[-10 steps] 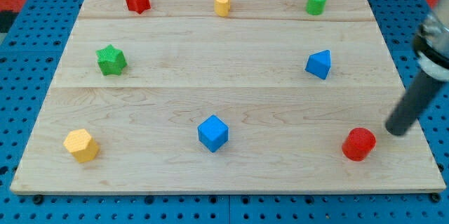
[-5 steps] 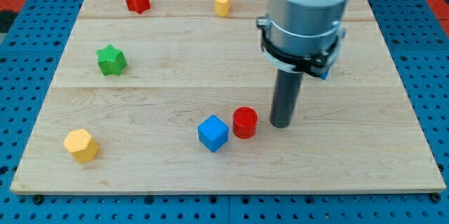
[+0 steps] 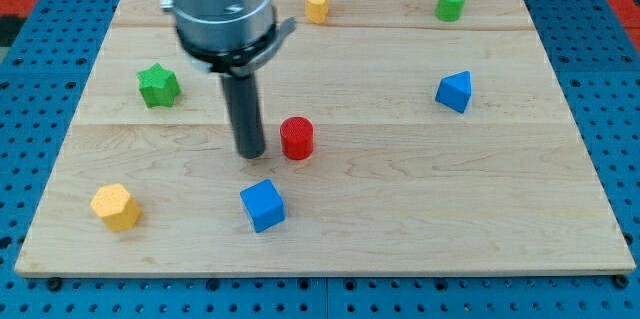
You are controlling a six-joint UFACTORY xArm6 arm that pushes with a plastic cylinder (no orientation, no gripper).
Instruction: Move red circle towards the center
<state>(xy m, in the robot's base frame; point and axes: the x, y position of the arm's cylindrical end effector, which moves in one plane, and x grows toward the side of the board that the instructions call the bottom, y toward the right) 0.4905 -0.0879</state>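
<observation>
The red circle [image 3: 297, 139], a short red cylinder, stands upright near the middle of the wooden board [image 3: 400, 219]. My tip [image 3: 250, 154] rests on the board just to the view's left of the red circle, a small gap apart from it. The arm's grey body rises from the rod toward the view's top and hides the red star's place at the top left.
A blue cube [image 3: 263, 206] lies below the tip. A yellow hexagon block [image 3: 115, 207] is at the bottom left, a green star [image 3: 157, 85] at the left, a yellow heart [image 3: 317, 4] and a green cylinder [image 3: 451, 3] at the top, a blue wedge-like block [image 3: 454, 91] at the right.
The red circle went from the bottom right to beside the blue cube, then up to the middle. The blue cube slid left and down. My tip crossed from the circle's right to its left.
</observation>
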